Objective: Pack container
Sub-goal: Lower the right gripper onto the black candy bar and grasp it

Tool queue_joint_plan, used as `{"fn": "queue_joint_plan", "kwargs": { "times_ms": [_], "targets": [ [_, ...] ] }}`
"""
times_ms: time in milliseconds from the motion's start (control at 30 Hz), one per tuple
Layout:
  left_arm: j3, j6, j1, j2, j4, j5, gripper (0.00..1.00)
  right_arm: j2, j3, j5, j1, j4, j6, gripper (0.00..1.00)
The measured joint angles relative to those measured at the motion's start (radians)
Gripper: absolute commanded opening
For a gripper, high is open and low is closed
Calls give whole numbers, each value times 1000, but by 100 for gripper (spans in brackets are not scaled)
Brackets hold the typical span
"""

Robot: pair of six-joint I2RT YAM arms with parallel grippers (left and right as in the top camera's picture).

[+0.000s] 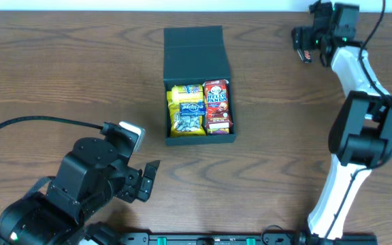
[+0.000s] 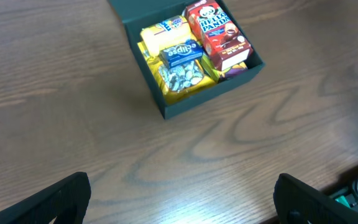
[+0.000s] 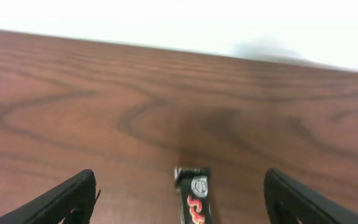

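Note:
The container [image 1: 201, 140], a dark teal-black box with its flap lid [image 1: 194, 42] open toward the back, sits mid-table. It holds yellow packets [image 1: 181, 95], a blue gum pack [image 1: 191, 107] and a red snack carton [image 1: 218, 104]. The left wrist view shows the container [image 2: 197, 104] ahead of my left gripper [image 2: 182, 196], which is wide open and empty near the front edge [image 1: 148, 178]. My right gripper [image 1: 303, 42] is open at the far right back, its fingers on either side of a black candy bar with red letters [image 3: 195, 199] lying on the table.
The wooden table's back edge [image 3: 166, 46] runs just beyond the candy bar, with a white wall behind it. A black cable [image 1: 26, 126] loops over the table at the left. The right arm's white links [image 1: 359, 102] stand along the right side.

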State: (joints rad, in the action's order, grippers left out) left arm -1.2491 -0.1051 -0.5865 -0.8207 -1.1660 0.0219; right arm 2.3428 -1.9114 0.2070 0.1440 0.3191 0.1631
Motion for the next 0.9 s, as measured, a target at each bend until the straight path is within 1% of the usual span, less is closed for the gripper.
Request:
{"fn": "queue_joint_plan", "kwargs": {
  "times_ms": [100,233,367,533,800,900],
  "targets": [
    [0,0,0,0,-1,0,95,76,-116,1,0,70,-12,85],
    [0,0,0,0,-1,0,95,156,-185,2,0,114,-37,86],
    [0,0,0,0,-1,0,95,190,-187,1,0,122,-51,85],
    [0,0,0,0,0,0,95,192,-188,2,1,142,-54,83],
    [0,0,0,0,-1,0,95,209,-189,3,1,185,-58,74],
    [0,0,0,0,-1,0,95,212,-189,-2,1,187,-58,72]
  ]
}}
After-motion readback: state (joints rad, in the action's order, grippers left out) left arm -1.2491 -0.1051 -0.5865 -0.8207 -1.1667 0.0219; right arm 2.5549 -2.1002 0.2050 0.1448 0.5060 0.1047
